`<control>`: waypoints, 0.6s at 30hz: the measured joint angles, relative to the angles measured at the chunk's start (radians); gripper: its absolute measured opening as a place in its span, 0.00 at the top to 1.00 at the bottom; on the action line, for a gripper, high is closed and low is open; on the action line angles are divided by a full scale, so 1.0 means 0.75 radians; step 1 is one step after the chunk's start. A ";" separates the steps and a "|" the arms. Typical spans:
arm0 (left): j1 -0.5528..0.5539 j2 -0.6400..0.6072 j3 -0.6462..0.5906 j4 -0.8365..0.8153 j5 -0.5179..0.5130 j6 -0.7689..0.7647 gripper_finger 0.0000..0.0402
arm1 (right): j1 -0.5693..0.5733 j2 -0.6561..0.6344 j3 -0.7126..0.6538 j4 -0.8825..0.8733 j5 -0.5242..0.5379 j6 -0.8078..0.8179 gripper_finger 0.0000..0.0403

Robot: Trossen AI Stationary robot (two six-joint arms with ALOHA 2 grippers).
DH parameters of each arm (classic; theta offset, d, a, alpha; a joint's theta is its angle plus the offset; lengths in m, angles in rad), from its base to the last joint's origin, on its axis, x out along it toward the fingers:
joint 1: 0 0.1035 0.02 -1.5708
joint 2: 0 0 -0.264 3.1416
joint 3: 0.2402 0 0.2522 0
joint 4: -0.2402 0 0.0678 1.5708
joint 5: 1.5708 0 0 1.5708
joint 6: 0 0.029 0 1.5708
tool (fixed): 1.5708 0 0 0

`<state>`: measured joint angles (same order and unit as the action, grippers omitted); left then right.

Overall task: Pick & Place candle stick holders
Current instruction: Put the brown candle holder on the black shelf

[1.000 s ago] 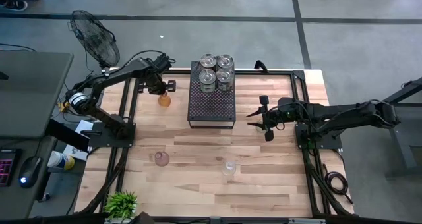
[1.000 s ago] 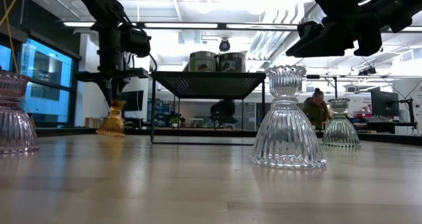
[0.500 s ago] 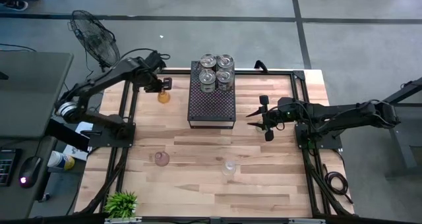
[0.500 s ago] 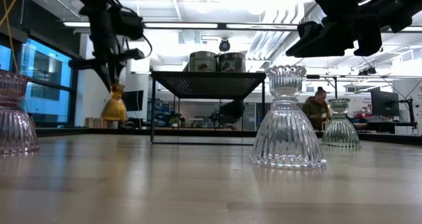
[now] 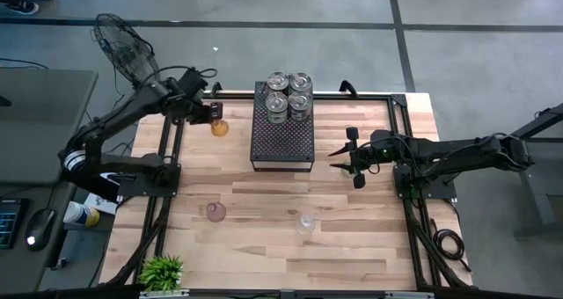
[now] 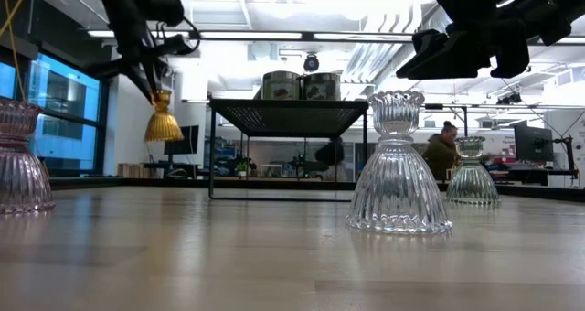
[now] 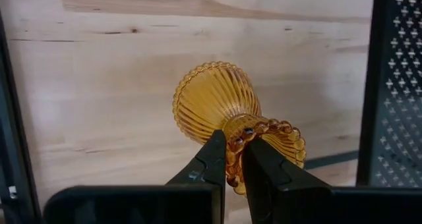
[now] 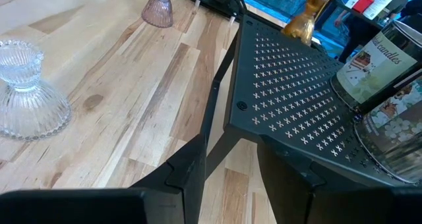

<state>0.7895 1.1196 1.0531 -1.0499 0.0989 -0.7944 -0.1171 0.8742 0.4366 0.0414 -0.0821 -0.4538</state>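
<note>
The left gripper point(image 5: 214, 114) pinches the beaded rim of one ribbed amber glass candle stick holder point(image 7: 227, 115), held clear of the wooden table point(image 5: 352, 237) beside the black perforated metal tray point(image 5: 282, 141). On the tray's far end stand four round silvery tins point(image 5: 288, 96). On the tabletop stand one pinkish fluted holder point(image 5: 215, 212) and one clear ribbed bell-shaped holder point(image 5: 305, 222); the low view shows a second clear holder point(image 6: 473, 174) behind. The right gripper point(image 5: 354, 158) hovers right of the tray, fingers spread, holding nothing.
</note>
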 joint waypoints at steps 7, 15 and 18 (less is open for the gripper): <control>0.002 -0.067 0.064 -0.097 -0.018 0.002 0.95 | 0.000 0.000 0.000 0.001 0.000 0.000 0.68; -0.040 -0.065 0.236 -0.171 -0.044 -0.007 0.95 | 0.000 0.000 0.000 0.010 0.000 0.000 0.68; -0.071 -0.064 0.272 -0.186 -0.045 -0.029 0.95 | 0.000 0.001 0.000 0.010 0.000 -0.001 0.68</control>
<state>0.7365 1.0714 1.2567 -1.1892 0.0650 -0.8165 -0.1173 0.8751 0.4366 0.0493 -0.0822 -0.4541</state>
